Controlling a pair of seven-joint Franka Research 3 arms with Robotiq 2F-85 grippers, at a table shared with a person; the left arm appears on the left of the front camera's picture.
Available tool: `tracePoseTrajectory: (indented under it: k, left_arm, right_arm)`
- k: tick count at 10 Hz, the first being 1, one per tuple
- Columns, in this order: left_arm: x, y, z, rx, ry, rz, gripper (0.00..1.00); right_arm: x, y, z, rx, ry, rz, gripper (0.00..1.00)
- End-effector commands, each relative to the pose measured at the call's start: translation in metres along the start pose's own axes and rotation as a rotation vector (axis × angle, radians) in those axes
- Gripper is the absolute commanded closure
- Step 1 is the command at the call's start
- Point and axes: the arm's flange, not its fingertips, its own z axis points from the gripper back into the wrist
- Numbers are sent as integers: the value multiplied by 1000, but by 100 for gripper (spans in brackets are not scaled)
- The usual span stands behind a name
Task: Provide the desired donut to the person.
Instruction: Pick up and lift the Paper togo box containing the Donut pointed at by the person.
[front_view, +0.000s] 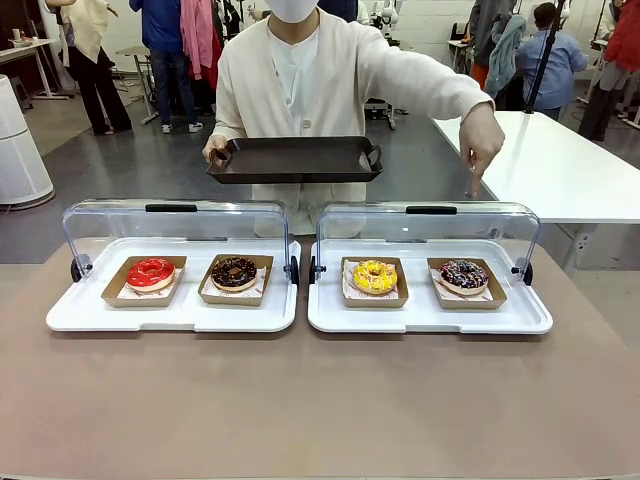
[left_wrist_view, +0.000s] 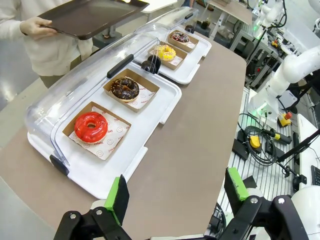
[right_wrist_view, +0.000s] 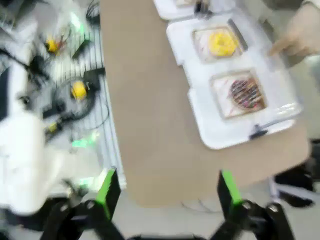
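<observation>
Four donuts sit in brown paper trays inside two white display cases: a red one (front_view: 150, 272) (left_wrist_view: 91, 126), a chocolate one (front_view: 234, 272) (left_wrist_view: 125, 88), a yellow one (front_view: 375, 276) (left_wrist_view: 166, 52) (right_wrist_view: 222, 43) and a chocolate one with sprinkles (front_view: 463, 275) (left_wrist_view: 180, 37) (right_wrist_view: 245, 93). The person (front_view: 300, 80) holds a dark tray (front_view: 295, 158) (left_wrist_view: 90, 15) in one hand. Their other hand (front_view: 482, 140) (right_wrist_view: 300, 35) points down over the right case, above the sprinkled donut. My left gripper (left_wrist_view: 176, 192) is open above the table's near-left corner. My right gripper (right_wrist_view: 167, 195) is open, high off the table's right end; that view is blurred.
Both clear lids (front_view: 175, 225) (front_view: 430, 228) are swung up toward the person. The brown tabletop (front_view: 320, 400) stretches in front of the cases. A white table (front_view: 560, 170) stands behind at the right. Cables and robot gear (left_wrist_view: 265, 145) lie beside the table.
</observation>
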Motion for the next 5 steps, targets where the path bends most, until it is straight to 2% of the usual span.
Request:
tracePoseTrajectory:
  k: [1,3,5]
  left_arm:
    - [0,0,1,-6,-17,-7,0]
    - [0,0,1,-6,-17,-7,0]
    - [0,0,1,-6,-17,-7,0]
  right_arm:
    - [15,-14,-36,1,146,99,0]
    - [36,-13,-76,-14,184,188,0]
    - [53,-8,-116,-35,133,250,0]
